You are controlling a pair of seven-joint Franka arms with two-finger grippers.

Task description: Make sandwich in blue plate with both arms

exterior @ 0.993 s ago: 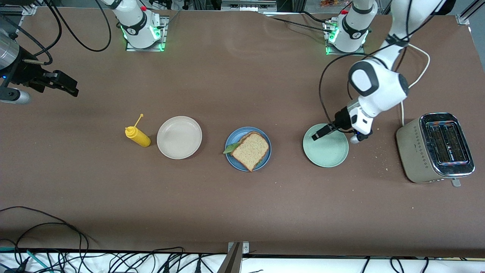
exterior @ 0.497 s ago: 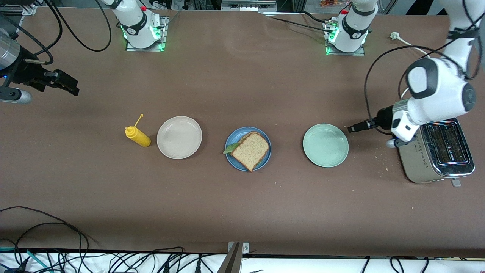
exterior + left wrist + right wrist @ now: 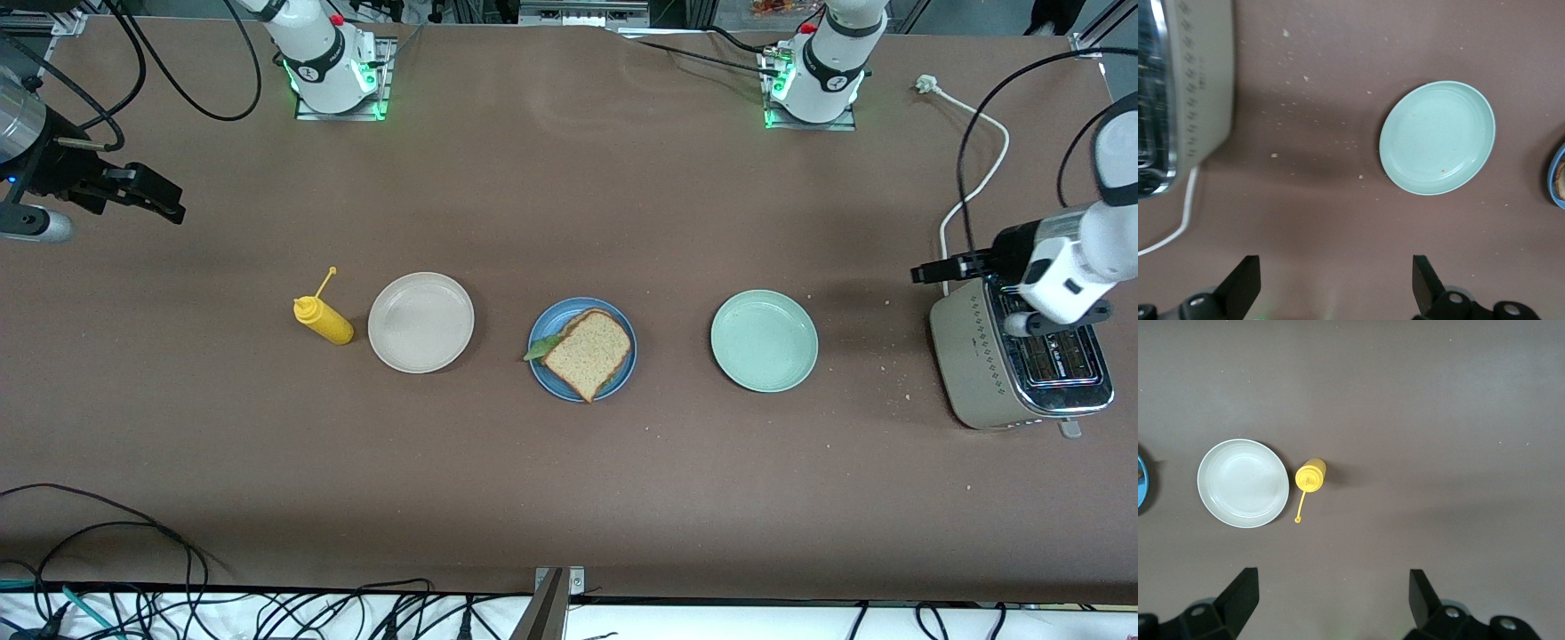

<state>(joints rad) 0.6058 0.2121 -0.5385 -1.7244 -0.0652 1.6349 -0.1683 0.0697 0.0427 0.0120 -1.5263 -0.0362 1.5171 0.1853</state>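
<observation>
The sandwich (image 3: 589,354), brown speckled toast on top with a green lettuce edge sticking out, lies in the blue plate (image 3: 555,322) at mid table. Only a sliver of the blue plate (image 3: 1558,176) shows in the left wrist view. My left gripper (image 3: 929,273) hangs open and empty by the toaster, over bare table; its fingers (image 3: 1245,283) stand wide apart around the left gripper's gap (image 3: 1335,263). My right gripper (image 3: 164,204) waits open and empty in the air at the right arm's end of the table, its span (image 3: 1331,577) over bare brown surface.
A pale green plate (image 3: 764,340) lies between the blue plate and the toaster (image 3: 1022,351). A beige plate (image 3: 420,322) and a yellow squeeze bottle (image 3: 324,319) stand toward the right arm's end. Crumbs (image 3: 1274,155) lie near the toaster, whose white cord (image 3: 973,182) runs toward the bases.
My left arm has swung away from above the pale green plate to the toaster at its own end of the table, gripper still open. The right arm has not moved.
</observation>
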